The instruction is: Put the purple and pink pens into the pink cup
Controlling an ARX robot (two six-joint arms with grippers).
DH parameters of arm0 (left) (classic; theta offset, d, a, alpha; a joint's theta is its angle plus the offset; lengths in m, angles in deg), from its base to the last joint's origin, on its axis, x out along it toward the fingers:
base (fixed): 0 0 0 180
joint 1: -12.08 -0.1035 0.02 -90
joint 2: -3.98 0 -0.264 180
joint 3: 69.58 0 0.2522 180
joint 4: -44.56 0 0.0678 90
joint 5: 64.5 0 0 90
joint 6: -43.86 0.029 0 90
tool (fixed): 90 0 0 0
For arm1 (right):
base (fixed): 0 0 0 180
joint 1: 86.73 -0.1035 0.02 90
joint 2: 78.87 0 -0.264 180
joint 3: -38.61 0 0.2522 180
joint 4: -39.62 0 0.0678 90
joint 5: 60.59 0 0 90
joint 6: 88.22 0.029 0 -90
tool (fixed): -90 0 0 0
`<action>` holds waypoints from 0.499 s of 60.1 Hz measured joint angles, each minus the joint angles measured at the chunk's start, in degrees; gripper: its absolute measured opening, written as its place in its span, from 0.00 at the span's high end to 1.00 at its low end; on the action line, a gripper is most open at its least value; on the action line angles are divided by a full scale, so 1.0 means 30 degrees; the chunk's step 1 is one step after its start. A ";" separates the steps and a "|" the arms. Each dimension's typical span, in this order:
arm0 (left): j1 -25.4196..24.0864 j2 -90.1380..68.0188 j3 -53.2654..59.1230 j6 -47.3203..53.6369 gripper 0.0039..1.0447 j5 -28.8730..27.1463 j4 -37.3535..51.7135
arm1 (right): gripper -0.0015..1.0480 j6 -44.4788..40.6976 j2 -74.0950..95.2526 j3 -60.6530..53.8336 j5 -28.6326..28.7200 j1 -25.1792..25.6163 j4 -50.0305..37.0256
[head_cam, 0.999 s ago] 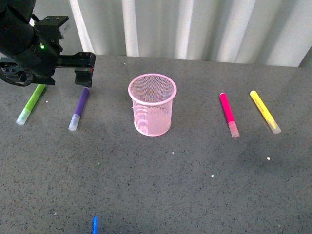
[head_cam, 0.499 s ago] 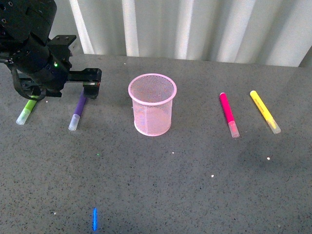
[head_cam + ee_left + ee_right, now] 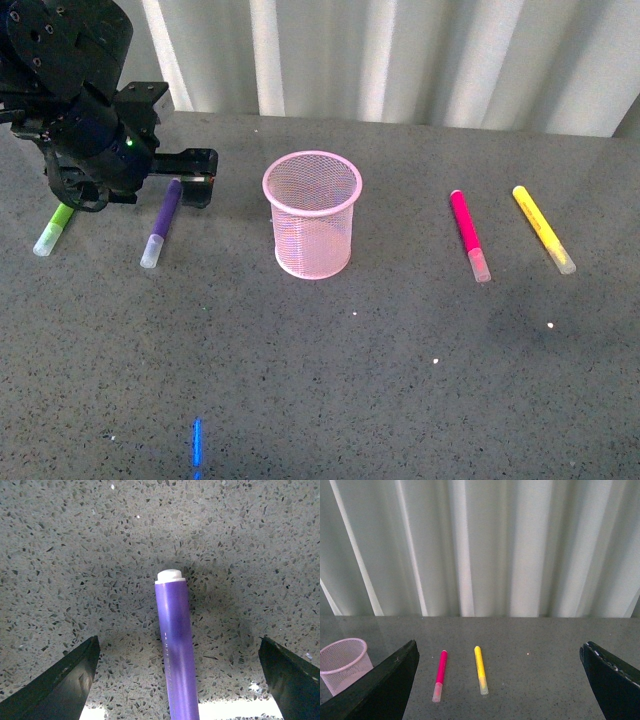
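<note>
Grey speckled tabletop (image 3: 330, 380) with a white ribbed wall behind it. Far left is a lime green marker (image 3: 52, 228), its far end hidden behind the black left arm. Next over, the left gripper (image 3: 182, 180) hangs right above the far end of the purple pen (image 3: 160, 225). The pen lies flat on the table, clear cap toward the robot. In the left wrist view the fingers (image 3: 60, 685) are spread wide, one on each side of the pen with a good gap, and neither touches it. They are close to the table.

The pink cup (image 3: 312, 213) stands upright in the middle, well apart from both pens. To its right the pink pen (image 3: 469, 235) lies flat, cap toward the robot, with a yellow marker (image 3: 543, 228) beside it.

The right gripper (image 3: 498, 645) only shows up in its own wrist view. Its fingers (image 3: 612, 680) are wide apart, gripping nothing, and it's raised above the table.
</note>
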 joint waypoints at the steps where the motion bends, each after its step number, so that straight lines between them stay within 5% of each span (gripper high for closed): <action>1: 0.0015 -0.0022 -0.0022 -0.0015 0.06 0.0015 0.0000 | 0.07 0.0000 0.0000 0.0000 0.0000 0.0000 0.0000; 30: 0.0379 -0.0619 -0.0852 0.0393 0.07 -0.0656 -0.0131 | 0.07 0.0000 0.0000 0.0000 0.0000 0.0000 0.0000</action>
